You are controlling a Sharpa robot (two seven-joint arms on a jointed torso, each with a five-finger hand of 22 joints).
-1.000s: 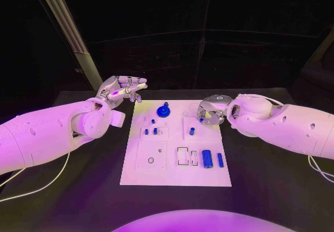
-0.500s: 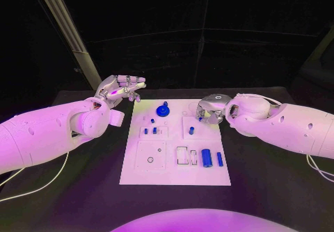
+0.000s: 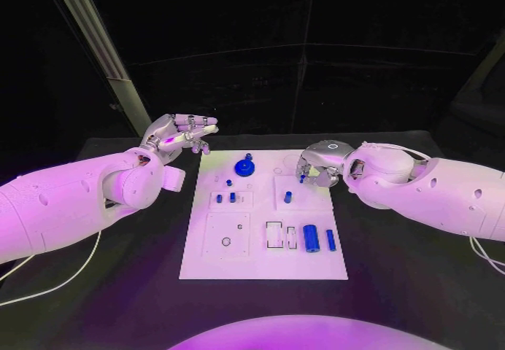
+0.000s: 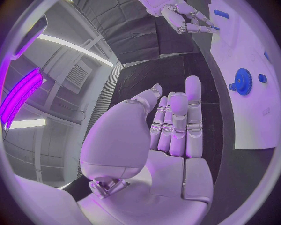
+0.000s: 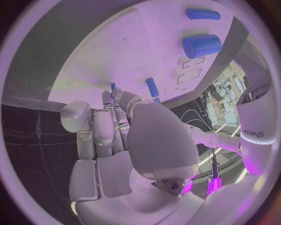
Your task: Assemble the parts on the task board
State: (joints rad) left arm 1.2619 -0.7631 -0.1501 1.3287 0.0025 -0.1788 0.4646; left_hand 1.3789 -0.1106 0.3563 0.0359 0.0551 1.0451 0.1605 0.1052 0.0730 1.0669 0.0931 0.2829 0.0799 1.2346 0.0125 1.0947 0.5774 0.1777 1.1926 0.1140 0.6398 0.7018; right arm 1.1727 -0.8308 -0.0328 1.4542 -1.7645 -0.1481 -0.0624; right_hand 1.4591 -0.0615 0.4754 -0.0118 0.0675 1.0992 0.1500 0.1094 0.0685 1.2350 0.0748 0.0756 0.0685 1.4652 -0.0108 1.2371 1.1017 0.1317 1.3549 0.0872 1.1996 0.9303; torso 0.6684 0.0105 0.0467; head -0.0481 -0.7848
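Note:
The white task board lies mid-table. At its far end stands a blue gear. Two small blue pegs stand left of centre, and another peg stands right of centre. A thick blue cylinder and a thinner one lie at the right. My right hand hovers over the board's far right corner, fingers curled, pinching a small blue peg. My left hand is raised beyond the far left corner, with nothing in it.
The board also has several bare slots and holes in its near half. Black table surrounds it on every side. A pale slanted post rises behind the left arm.

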